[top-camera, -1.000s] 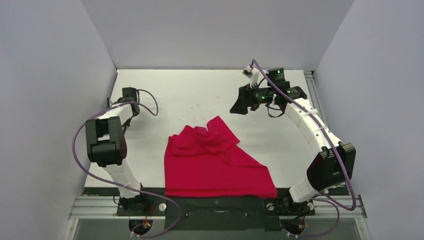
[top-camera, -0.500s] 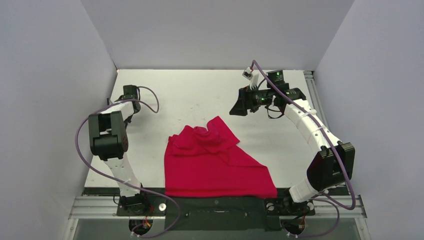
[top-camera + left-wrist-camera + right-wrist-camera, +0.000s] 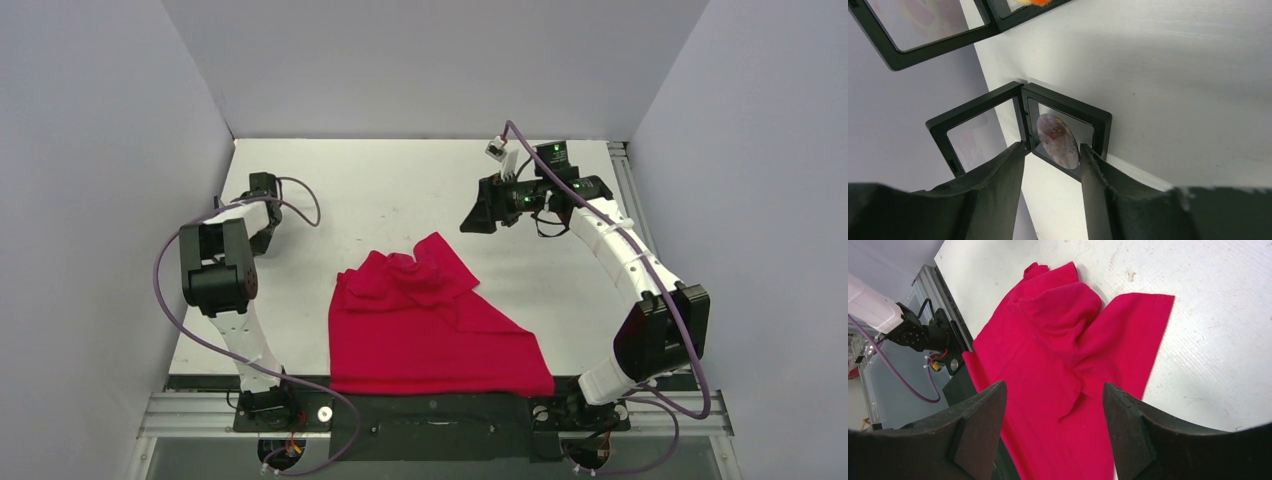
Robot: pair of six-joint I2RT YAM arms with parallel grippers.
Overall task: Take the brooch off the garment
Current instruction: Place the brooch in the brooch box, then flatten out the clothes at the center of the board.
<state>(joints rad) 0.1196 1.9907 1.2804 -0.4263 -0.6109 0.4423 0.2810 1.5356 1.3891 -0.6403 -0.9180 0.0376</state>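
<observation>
The brooch (image 3: 1058, 139), an oval mottled purple-brown stone, lies inside a small black hinged display case (image 3: 1098, 122) that stands open at the table's left edge by the wall. My left gripper (image 3: 1052, 150) is open, its fingers on either side of the case's near corner, with nothing held; in the top view it is at the far left (image 3: 262, 190). The garment (image 3: 430, 330), a bright red T-shirt, lies rumpled at the near middle of the table. My right gripper (image 3: 478, 215) is open and empty, raised to the shirt's back right; its wrist view looks down on the shirt (image 3: 1058, 355).
A second black framed case (image 3: 923, 50) stands further along the wall, with something orange (image 3: 1033, 2) in it. The left wall runs right behind the cases. The black base rail (image 3: 430, 410) lies along the near table edge, under the shirt's hem.
My left arm has shifted slightly, its elbow link moving right and up while the gripper stays by the wall. The right gripper and the shirt have barely moved.
</observation>
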